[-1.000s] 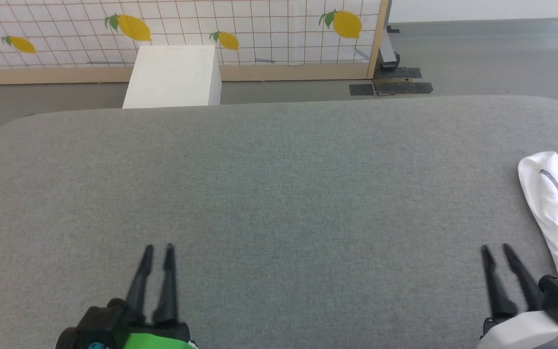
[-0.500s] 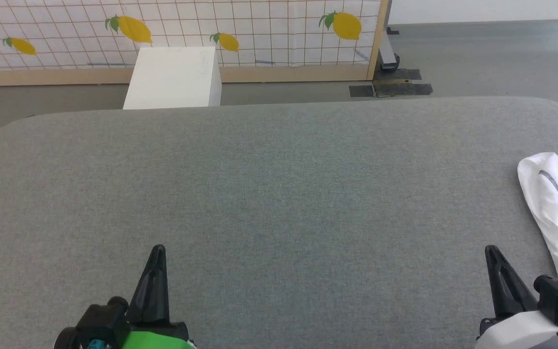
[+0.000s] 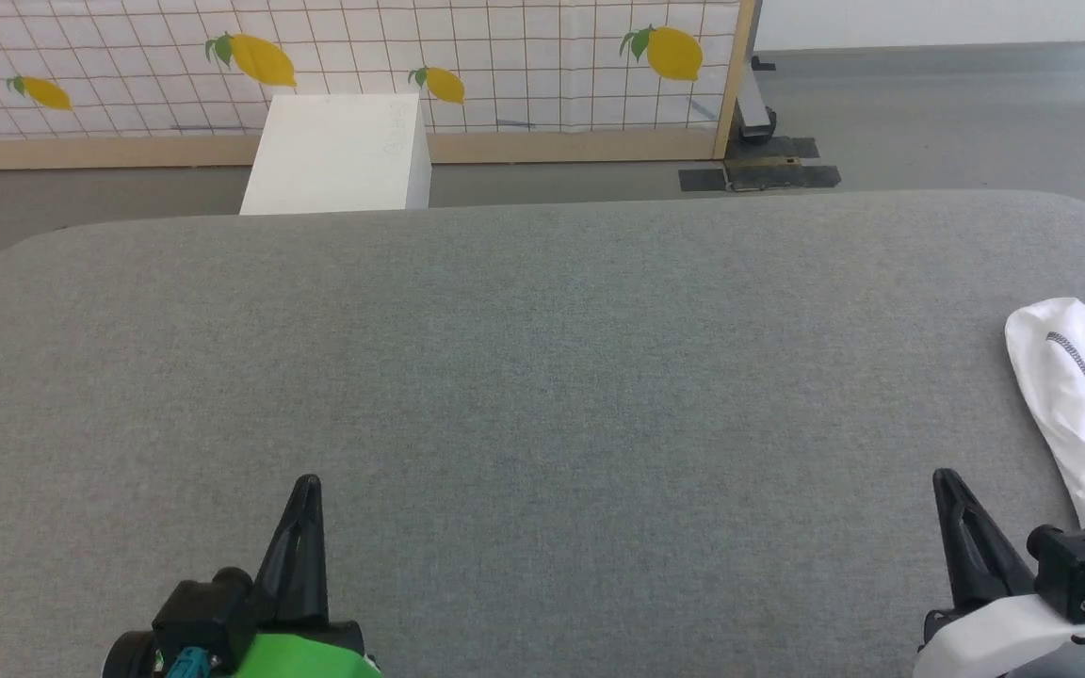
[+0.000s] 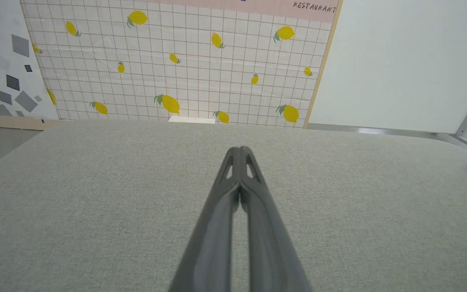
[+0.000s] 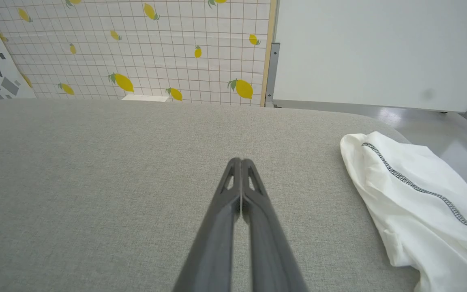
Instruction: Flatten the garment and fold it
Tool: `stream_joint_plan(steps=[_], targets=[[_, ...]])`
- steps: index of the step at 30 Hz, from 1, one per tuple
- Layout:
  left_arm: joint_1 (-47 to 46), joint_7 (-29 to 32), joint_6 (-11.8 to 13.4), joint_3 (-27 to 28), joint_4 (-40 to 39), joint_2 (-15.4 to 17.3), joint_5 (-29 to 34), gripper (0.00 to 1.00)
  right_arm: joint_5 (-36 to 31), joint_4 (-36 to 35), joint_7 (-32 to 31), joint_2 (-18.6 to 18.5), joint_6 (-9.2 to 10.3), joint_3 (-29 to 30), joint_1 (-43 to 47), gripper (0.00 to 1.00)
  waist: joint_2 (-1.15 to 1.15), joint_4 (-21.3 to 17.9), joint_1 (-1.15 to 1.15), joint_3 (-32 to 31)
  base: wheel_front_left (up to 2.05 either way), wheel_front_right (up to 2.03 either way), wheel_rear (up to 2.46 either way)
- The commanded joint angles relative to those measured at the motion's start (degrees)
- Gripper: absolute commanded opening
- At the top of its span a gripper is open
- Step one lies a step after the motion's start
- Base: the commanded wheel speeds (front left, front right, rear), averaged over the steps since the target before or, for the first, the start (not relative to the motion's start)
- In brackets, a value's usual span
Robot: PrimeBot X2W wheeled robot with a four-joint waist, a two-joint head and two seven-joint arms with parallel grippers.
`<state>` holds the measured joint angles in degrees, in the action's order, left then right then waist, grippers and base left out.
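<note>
Fabric, grey and bare, covers the whole padded table (image 3: 542, 358) in front of me, from the near edge under both arms out to the far edge, which curves down into rounded corners at left and right. My left gripper (image 3: 307, 482) sits low at the near left, its two dark fingers pressed together into a single point and holding nothing. In the left wrist view the tips meet over plain cloth. My right gripper (image 3: 940, 476) sits at the near right, fingers likewise closed tip to tip on nothing. Bare tabletop lies between the two grippers and ahead of each, up to the far edge.

The garment (image 3: 1084, 395) lies bunched at the table's right side, just to the right of the right gripper and apart from its fingers. Its rounded left fold rests on the cloth, and a grey-speckled seam runs diagonally across it. It passes out of the head view at the right border. In the right wrist view it covers the table's right edge, so I cannot tell how much hangs over.

Past the far edge, a white box (image 3: 335, 155) stands on the floor (image 3: 929, 113) against a lemon-printed panel (image 3: 505, 56).
</note>
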<state>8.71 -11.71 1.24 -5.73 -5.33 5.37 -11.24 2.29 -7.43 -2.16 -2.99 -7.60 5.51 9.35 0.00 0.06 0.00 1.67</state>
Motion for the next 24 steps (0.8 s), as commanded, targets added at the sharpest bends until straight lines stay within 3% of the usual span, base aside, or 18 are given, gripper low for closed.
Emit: stream_joint_plan(steps=[1,24], targets=[[-1.3,0.3,-0.3,0.4,0.3,-0.3,1.1,0.0,-0.4,0.3,0.4,0.0,0.02,-0.3,-1.0,0.0,0.0,0.0,0.0,0.0,0.0,0.0,0.0],[-3.0,3.0,-0.5,1.7,1.5,-0.8,3.4,0.0,-0.8,2.0,0.8,0.0,0.04,-1.5,-3.0,0.0,0.0,0.0,0.0,-0.4,0.0,0.0,0.0]])
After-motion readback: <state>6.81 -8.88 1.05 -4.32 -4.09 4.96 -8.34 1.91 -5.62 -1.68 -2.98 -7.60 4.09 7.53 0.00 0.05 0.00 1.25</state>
